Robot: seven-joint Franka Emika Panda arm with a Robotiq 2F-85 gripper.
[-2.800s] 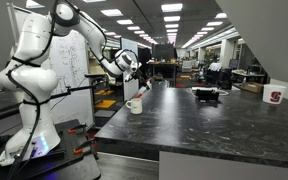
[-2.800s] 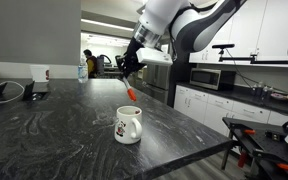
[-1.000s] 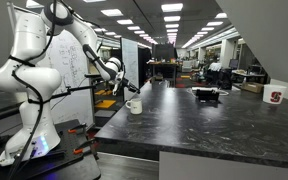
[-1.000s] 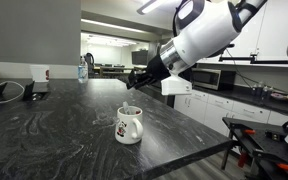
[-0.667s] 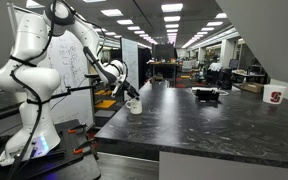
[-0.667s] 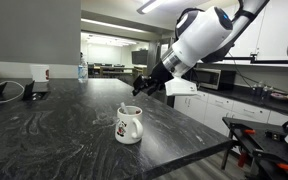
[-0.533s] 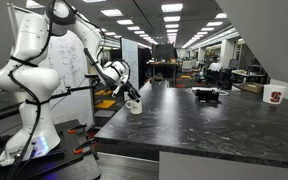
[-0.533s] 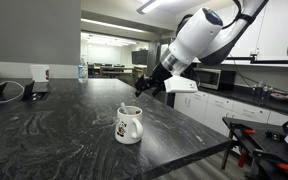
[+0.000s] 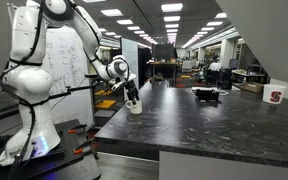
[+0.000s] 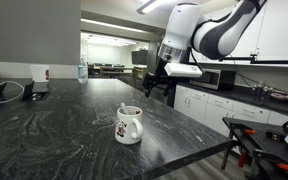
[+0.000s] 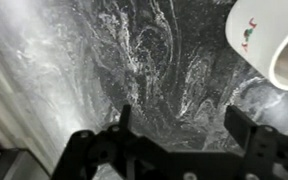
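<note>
With its claw (image 10: 150,86) spread wide and empty near the white mug (image 10: 129,124) on the dark counter (image 10: 44,135), I'd raise it straight up, clear of the rim.

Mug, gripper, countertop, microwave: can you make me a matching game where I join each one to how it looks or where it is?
Things:
1 mug
2 gripper
3 countertop
4 microwave

Matches:
A dark with pale swirls
B white, standing near the countertop's edge
C open, with nothing in it
D far in the background, not on the countertop

Pairs: 1-B, 2-C, 3-A, 4-D
</note>
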